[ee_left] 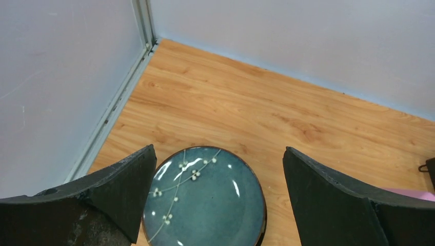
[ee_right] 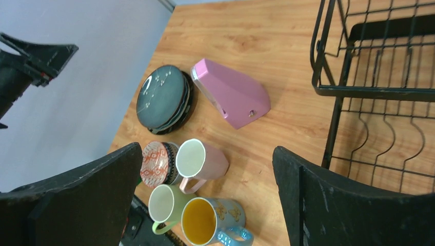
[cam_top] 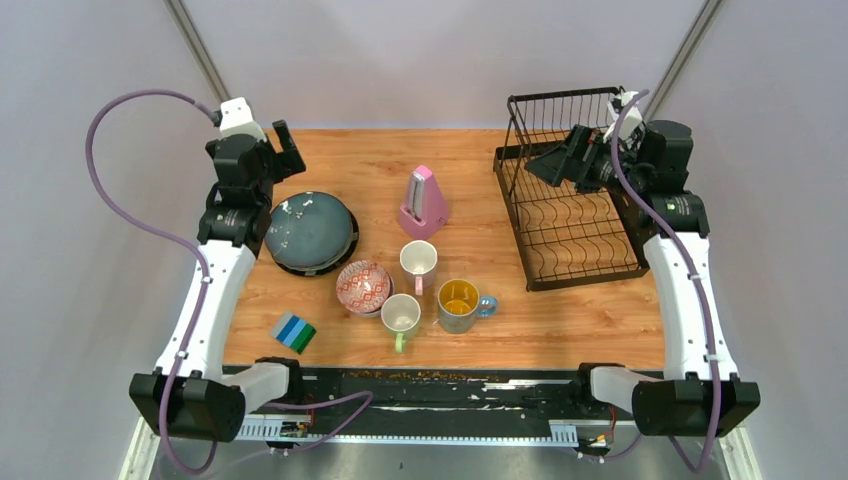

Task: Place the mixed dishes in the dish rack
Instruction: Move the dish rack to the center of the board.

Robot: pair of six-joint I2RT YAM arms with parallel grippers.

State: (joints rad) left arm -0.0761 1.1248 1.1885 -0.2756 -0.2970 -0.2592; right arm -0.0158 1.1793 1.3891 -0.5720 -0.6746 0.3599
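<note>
- Left gripper (cam_top: 288, 148) spread wide, empty — the stacked plates (cam_top: 312, 230) lie just beneath it, seen between its fingers.
- Right gripper (cam_top: 540, 165) wide apart, empty, above the dish rack (cam_top: 585, 262) — mugs (cam_top: 418, 262) and bowls (cam_top: 363, 286) close together, mid-table.

Pink metronome (cam_top: 423, 203) and striped block (cam_top: 294, 333) on table (cam_top: 560, 325).

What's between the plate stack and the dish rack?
The pink metronome stands upright between the plate stack and the dish rack; clearest in the top view.

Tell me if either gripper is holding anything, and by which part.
Nothing is held. The left gripper stands open near the plates; the right gripper stands open over the dish rack.
</note>
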